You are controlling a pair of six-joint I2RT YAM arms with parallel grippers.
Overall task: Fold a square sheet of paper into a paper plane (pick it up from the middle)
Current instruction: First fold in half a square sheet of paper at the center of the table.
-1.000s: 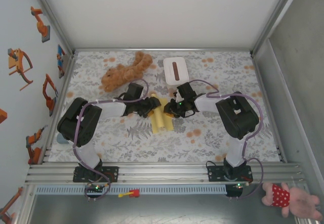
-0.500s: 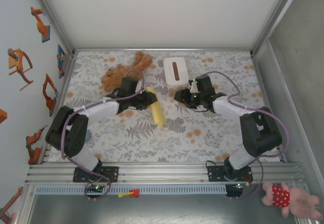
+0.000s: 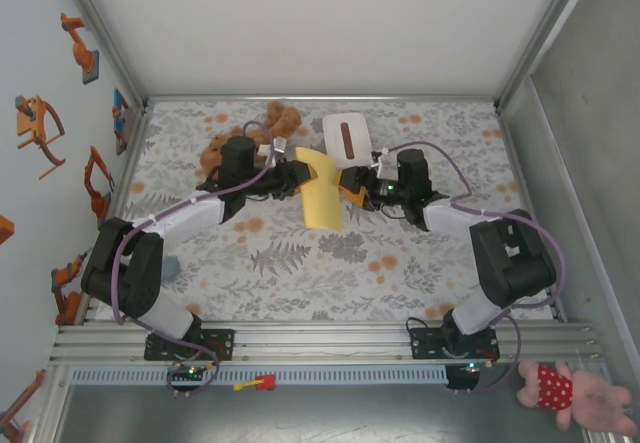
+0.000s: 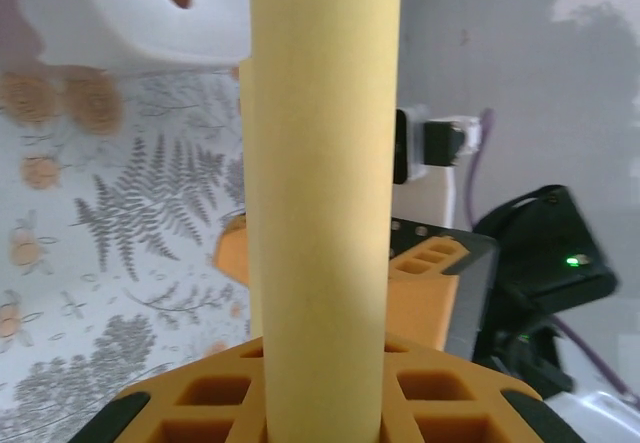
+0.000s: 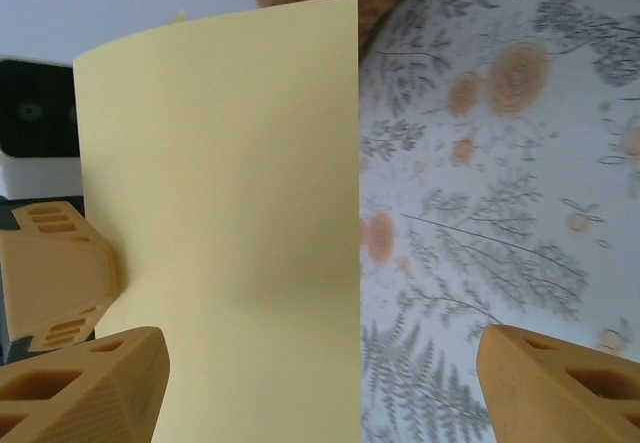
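Observation:
The square sheet of paper [image 3: 320, 195] is pale yellow, folded lengthwise and lifted off the floral table, hanging as a curved strip. My left gripper [image 3: 293, 175] is shut on its left edge. In the left wrist view the sheet [image 4: 322, 163] rises straight up from between my orange jaws [image 4: 322, 363]. My right gripper [image 3: 355, 185] stands open just right of the sheet. In the right wrist view the sheet [image 5: 230, 243] covers the left half between my wide-apart fingertips [image 5: 90, 383], with the gripper [image 5: 320, 368] not closed on it.
A white box with a brown slot [image 3: 347, 138] stands just behind the grippers. A brown plush toy [image 3: 240, 143] lies at the back left, close to my left arm. A pink plush [image 3: 575, 393] lies off the table at the near right.
My right gripper has let go of the sheet and opened wide, swinging right and then back beside it. My left gripper closed on the sheet and carried it back toward the box.

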